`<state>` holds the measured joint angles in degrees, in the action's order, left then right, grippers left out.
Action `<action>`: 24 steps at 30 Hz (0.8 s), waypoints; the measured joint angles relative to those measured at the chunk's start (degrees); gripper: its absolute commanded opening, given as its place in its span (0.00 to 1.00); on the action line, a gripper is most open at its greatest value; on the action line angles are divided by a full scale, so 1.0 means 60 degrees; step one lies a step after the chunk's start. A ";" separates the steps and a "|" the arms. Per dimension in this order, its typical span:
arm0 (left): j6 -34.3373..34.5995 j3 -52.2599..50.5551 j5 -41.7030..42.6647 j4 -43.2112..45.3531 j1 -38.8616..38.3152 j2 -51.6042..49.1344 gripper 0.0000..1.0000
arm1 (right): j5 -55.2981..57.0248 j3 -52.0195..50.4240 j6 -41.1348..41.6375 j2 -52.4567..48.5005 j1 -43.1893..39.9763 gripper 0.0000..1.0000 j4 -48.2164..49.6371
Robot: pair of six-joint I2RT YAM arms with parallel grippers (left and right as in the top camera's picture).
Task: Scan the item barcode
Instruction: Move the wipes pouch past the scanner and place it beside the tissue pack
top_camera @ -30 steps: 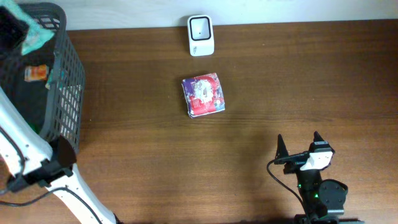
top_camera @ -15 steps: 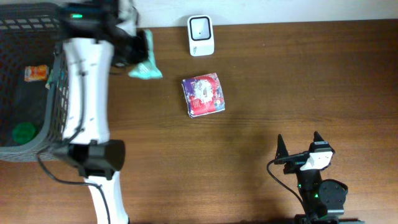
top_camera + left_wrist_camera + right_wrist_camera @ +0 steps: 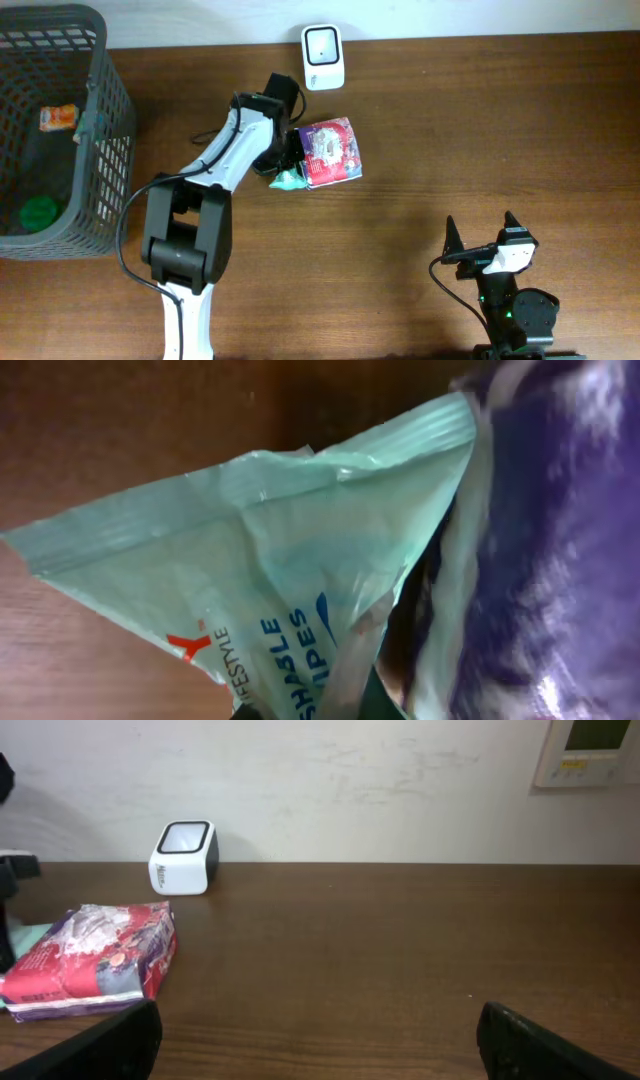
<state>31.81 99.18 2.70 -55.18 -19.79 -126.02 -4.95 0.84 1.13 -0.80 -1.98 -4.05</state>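
Observation:
A teal wipes packet [image 3: 288,181] [image 3: 300,560] hangs in my left gripper [image 3: 281,160], which is shut on its lower edge. The packet sits low over the table, touching the left side of a red and purple snack packet [image 3: 328,152] [image 3: 560,540] [image 3: 95,960]. The white barcode scanner [image 3: 322,57] [image 3: 183,856] stands at the table's back edge, just beyond both packets. No barcode shows on the teal packet. My right gripper [image 3: 480,232] [image 3: 320,1035] rests open and empty near the front right.
A dark mesh basket [image 3: 108,130] stands at the back left, holding an orange packet [image 3: 58,118] and a green item [image 3: 38,212]. The left arm stretches from the front edge up to the packets. Bare wood lies between the snack packet and the right gripper.
My left arm has swung out of the basket, past the scanner's left and down beside the snack packet, carrying the teal packet. The right arm has not moved.

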 measured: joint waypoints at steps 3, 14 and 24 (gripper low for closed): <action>-0.0226 -0.0222 -0.0029 0.1107 -0.0047 0.0000 0.00 | 0.0000 0.0000 0.0000 0.0000 0.0000 0.99 0.0000; -0.2772 -0.0248 0.0867 0.2448 -0.0076 0.0000 0.00 | 0.0000 0.0000 0.0000 0.0000 0.0000 0.99 0.0000; -0.3595 0.0663 0.1836 0.1045 -0.0066 0.0007 0.00 | 0.0000 0.0000 0.0000 0.0000 0.0000 0.99 0.0000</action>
<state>10.24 103.15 13.72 -48.90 -20.18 -125.97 -4.95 0.84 1.13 -0.80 -1.98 -4.05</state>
